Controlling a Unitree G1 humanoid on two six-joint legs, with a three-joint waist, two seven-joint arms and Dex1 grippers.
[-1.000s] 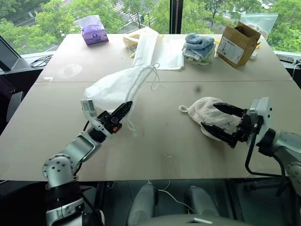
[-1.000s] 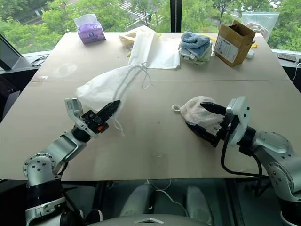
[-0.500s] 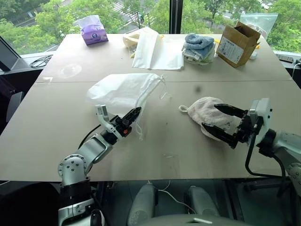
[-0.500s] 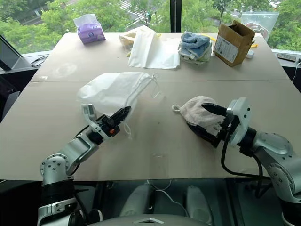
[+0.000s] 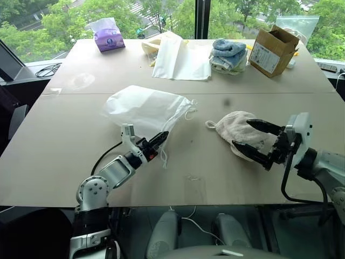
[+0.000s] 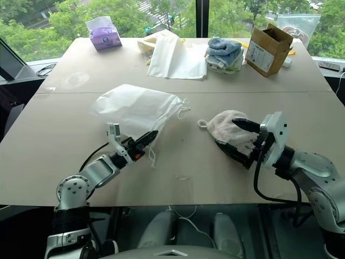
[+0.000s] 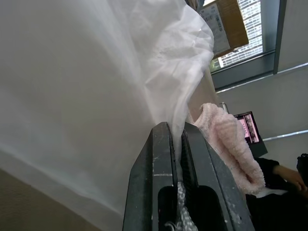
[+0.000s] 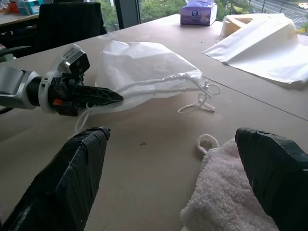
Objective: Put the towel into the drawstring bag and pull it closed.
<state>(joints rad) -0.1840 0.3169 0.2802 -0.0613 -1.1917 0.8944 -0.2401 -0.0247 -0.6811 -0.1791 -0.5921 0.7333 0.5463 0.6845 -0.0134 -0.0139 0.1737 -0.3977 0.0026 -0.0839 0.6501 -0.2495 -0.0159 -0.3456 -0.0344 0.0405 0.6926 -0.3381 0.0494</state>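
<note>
While the towel [image 5: 241, 133] lies on the table [image 5: 64, 156] toward its right side, the right gripper [image 5: 257, 142] hovers over the towel's near edge with its fingers spread wide, one above and one below, closed on nothing. Well to its left lies the drawstring bag [image 5: 146, 108], its gathered mouth and looped cords turned toward the towel, bare tabletop between them. The left gripper [image 5: 161, 137] sits at the bag's near edge, its narrow fingers pinching a fold of the thin cloth, as the left wrist view shows. Farther back lie a flat cream cloth sheet [image 5: 180, 56], folded blue and green towels [image 5: 228, 54], a cardboard box [image 5: 273, 50] whose label is too small to read, and a purple tissue pack [image 5: 109, 35]. Compared with a second ago, the bag has been lowered flat onto the table and the left arm has dropped nearer; the right gripper has kept its place.
</note>
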